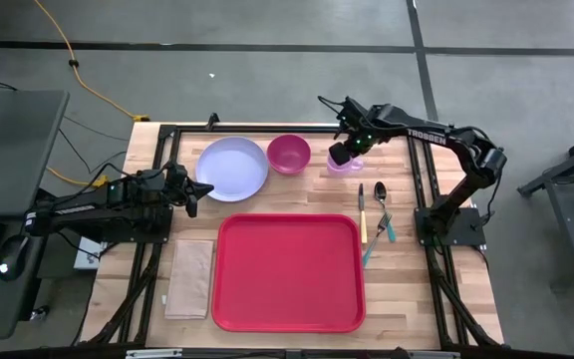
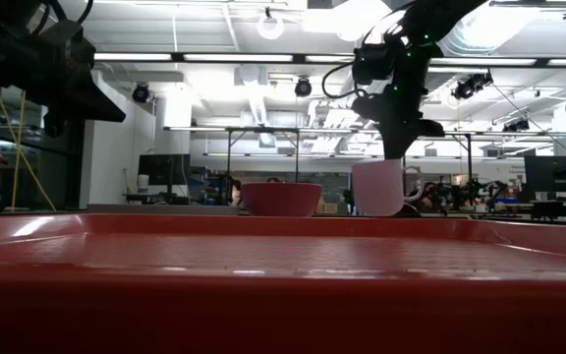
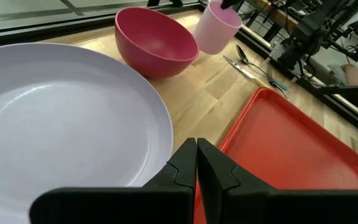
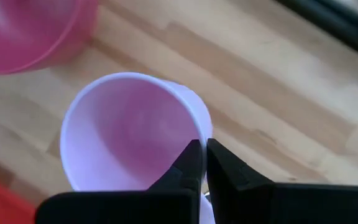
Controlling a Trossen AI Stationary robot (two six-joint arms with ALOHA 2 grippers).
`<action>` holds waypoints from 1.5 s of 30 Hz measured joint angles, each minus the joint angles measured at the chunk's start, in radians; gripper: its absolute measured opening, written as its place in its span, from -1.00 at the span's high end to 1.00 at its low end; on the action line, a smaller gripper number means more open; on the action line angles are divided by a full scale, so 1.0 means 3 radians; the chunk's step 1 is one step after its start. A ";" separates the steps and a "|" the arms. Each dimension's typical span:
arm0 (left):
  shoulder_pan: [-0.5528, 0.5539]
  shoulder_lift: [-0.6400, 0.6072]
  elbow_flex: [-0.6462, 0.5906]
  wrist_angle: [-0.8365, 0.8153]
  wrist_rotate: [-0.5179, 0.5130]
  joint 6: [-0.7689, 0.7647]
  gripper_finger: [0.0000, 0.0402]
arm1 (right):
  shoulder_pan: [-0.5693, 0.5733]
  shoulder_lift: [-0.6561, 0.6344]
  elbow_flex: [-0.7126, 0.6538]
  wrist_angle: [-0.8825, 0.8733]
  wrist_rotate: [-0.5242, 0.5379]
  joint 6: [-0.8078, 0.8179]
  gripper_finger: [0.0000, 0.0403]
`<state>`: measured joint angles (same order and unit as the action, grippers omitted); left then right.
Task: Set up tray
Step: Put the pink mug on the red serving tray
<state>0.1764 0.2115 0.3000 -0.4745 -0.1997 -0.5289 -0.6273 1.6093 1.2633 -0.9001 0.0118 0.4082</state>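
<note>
The wooden worktop [image 1: 407,299] holds the red tray [image 1: 287,271] at its front. The right tool [image 1: 341,152] is pinched shut on the cup [image 1: 348,162] rim, so the tray lies toward the front and left of it. The left tool [image 1: 199,193] is shut and empty beside the plate [image 1: 232,167].

In the low view the red tray [image 2: 283,265] is cut off at the bottom and both sides, and the table surface behind it is hidden by its rim. The foot of the pink bowl [image 2: 281,199] is concealed behind the tray's far rim. From the left wrist the lavender plate [image 3: 61,118] is cropped beside the bowl. From above, part of the cup [image 1: 344,163] is covered by the right gripper [image 1: 341,152]. The cup's rim is cut off in the left wrist view.
</note>
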 joint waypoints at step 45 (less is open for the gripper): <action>0.0000 0.0000 0.0000 -0.0261 0.0114 -0.0006 0.78 | 0.1463 -0.0003 0.1024 -0.0051 0.0027 0.0624 1.00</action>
<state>0.1764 0.2115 0.3000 -0.5527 -0.1655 -0.5308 -0.1884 1.6085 1.5703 -0.9155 0.0200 0.5955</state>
